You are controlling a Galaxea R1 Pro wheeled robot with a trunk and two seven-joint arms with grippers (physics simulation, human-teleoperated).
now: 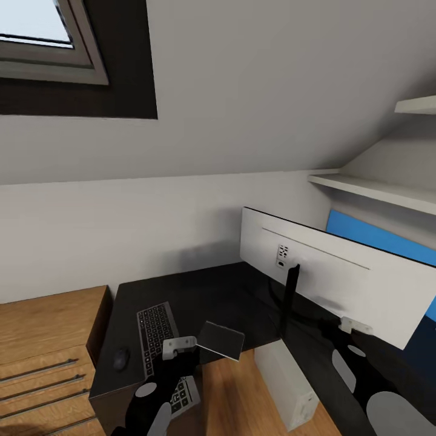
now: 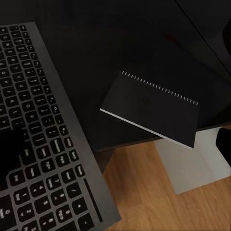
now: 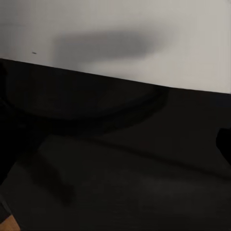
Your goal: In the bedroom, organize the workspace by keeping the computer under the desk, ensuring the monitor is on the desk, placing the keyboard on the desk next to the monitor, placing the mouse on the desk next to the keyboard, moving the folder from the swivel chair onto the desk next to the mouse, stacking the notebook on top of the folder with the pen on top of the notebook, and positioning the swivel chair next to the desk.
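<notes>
The long L-shaped glossy black desk point(image 1: 212, 297) fills the corner under the sloped white wall, and on it the wide flat monitor point(image 1: 339, 275) stands with its light grey back toward the head camera, its long axis slanting away toward the blue back panel point(image 1: 375, 239). Below the desk edge, on the wood floor, the light grey box-shaped computer tower point(image 1: 284, 381) rests with its long side running back under the top — that part of the task looks settled. The slim silver-framed keyboard with dark keys point(image 1: 158, 342) lies lengthwise along the desk's short wing, its near end jutting past the front edge; beside it sits a small dark mouse point(image 1: 121, 358). A dark spiral-bound notebook point(image 2: 154, 108) lies at the desk's edge, one corner hanging over the floor, coil side away from the edge. The left gripper point(image 1: 175, 351) hovers over the keyboard, near the notebook; whether its jaws are spread or closed I cannot tell, nor for the right gripper point(image 1: 354, 327) beside the monitor stand. The step in hand seems to be the notebook — the next move calls for a careful grasp at its overhanging edge.
</notes>
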